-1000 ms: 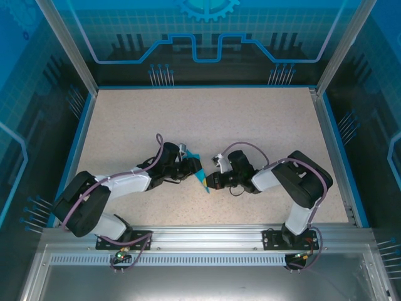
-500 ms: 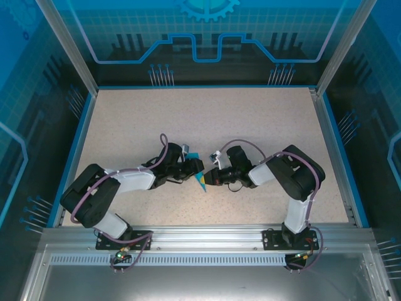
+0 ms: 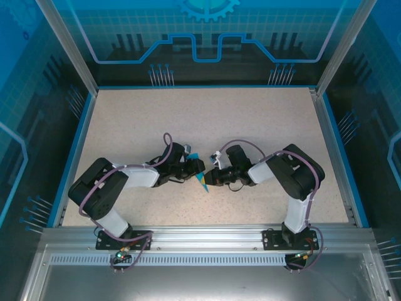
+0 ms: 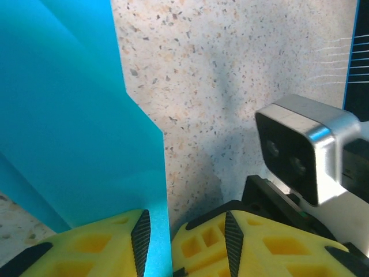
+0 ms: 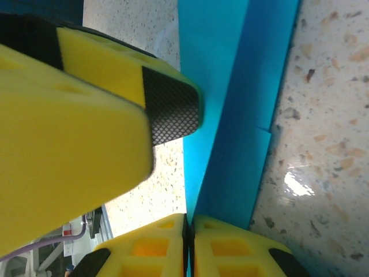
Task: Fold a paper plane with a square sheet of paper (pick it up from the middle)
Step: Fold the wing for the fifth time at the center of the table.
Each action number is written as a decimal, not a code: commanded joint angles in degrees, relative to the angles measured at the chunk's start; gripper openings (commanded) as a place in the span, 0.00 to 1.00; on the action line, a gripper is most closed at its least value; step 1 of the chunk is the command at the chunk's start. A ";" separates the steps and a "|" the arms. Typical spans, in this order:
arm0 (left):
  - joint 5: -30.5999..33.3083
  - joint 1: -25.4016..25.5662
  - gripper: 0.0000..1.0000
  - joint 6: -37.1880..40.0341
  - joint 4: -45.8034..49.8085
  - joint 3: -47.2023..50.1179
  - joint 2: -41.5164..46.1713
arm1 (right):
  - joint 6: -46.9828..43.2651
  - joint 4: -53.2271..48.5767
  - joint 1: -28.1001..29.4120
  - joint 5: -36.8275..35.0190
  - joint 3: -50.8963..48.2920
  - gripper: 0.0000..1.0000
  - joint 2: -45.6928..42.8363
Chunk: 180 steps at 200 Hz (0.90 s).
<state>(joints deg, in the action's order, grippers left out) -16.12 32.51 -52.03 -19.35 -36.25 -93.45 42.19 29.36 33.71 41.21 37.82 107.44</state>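
Observation:
The square sheet of paper (image 3: 201, 182) is a teal, creased, narrow shape standing on edge at the table's centre, between both grippers. In the right wrist view my right gripper (image 5: 189, 218) is shut on the lower edge of the paper (image 5: 230, 115), its yellow fingers pressed together. My left gripper (image 4: 184, 218) has its jaws apart. The paper (image 4: 69, 115) lies against its left pad, and a yellow finger of the right gripper sits in the gap. From above, the left gripper (image 3: 197, 169) and the right gripper (image 3: 208, 178) meet tip to tip.
Speckled beige table (image 3: 207, 119) with blue side rails and dark, blue-patterned panels around it. The right wrist's camera housing (image 4: 300, 150) sits close in front of the left gripper. A left finger (image 5: 98, 115) crowds the right wrist view. Both arm bases stand at the near rail.
Both arms have drawn in toward the centre, the left elbow swinging right and the right gripper sliding slightly left and away. The paper stays between the two grippers.

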 commanded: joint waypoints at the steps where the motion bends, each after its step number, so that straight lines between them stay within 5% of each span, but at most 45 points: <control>1: 1.61 -0.52 0.42 1.13 0.02 -1.32 -0.77 | -2.12 -5.18 -0.22 -2.97 0.65 0.14 -1.05; 107: 1.97 -0.78 0.41 -0.72 -0.28 -1.54 -0.36 | -10.58 -13.36 6.13 -20.96 -0.43 0.38 -11.63; 150: 1.70 -0.94 0.41 -1.56 -1.12 -1.35 0.06 | -18.57 -17.56 11.10 -35.86 -1.68 0.42 -17.41; 180: 1.63 -0.89 0.42 -2.09 -1.52 -1.40 0.20 | -27.46 -14.24 20.42 -48.81 -1.52 0.43 -15.67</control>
<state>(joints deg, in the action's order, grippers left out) -15.00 32.08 -52.84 -19.68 -36.27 -93.71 23.81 14.55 47.75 5.93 36.42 90.72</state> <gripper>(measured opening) 0.416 0.419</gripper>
